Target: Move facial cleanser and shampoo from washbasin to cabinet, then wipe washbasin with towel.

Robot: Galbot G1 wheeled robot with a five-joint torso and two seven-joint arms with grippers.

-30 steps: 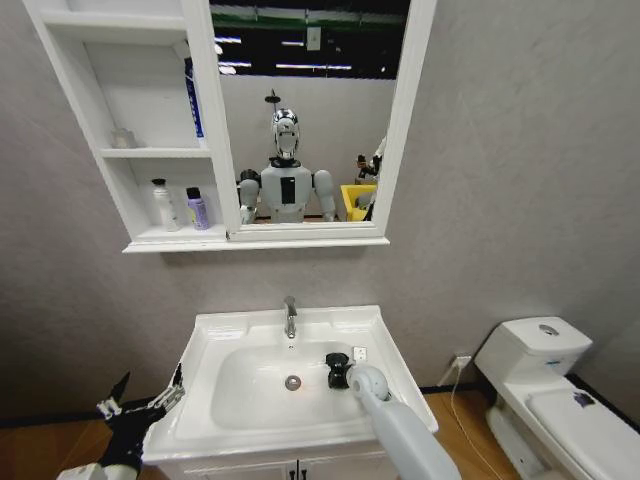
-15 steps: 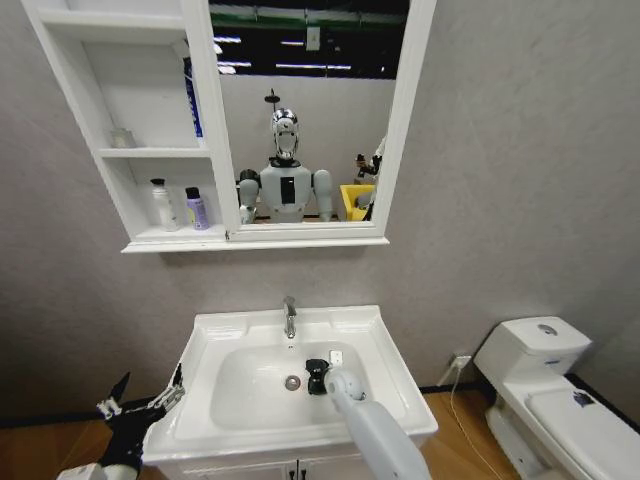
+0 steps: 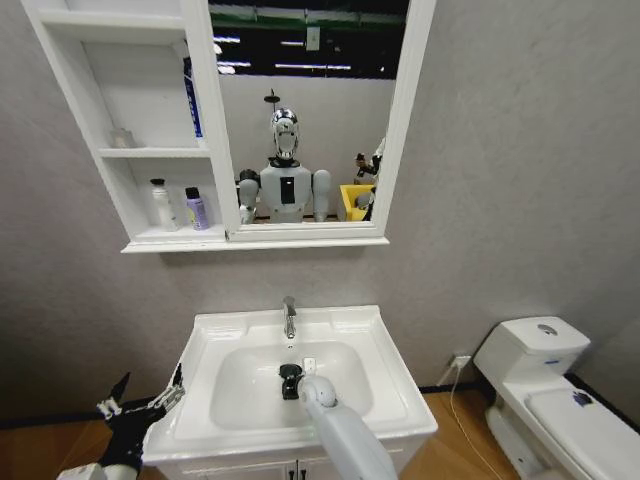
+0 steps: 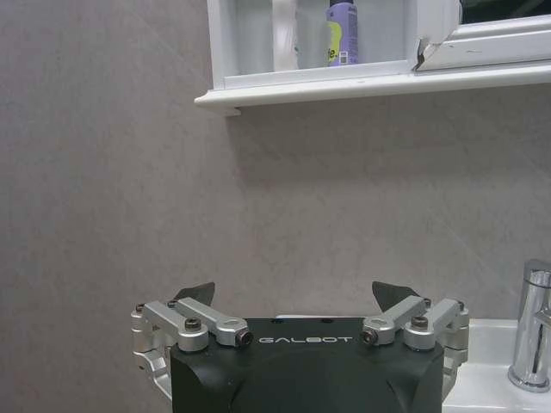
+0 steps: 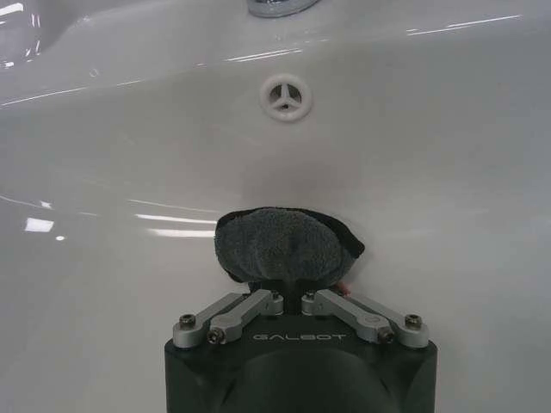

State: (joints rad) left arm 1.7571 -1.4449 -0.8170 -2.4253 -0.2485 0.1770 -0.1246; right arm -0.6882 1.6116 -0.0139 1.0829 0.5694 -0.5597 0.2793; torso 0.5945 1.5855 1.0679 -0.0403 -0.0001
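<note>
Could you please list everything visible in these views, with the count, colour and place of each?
washbasin: one, white, below the mirror, on the vanity.
tap: one, chrome, at the basin's back rim.
towel: one, dark grey, bunched in the bowl.
cabinet: one, white, open shelves on the wall, left of the mirror.
bottles: white bottle and purple bottle, lowest shelf; blue tube, shelf above.
mirror: one, white-framed, reflecting the robot.
toilet: one, white, to the right.
left gripper: open, low beside the basin's left edge.
right gripper: shut on the towel, inside the bowl.
</note>
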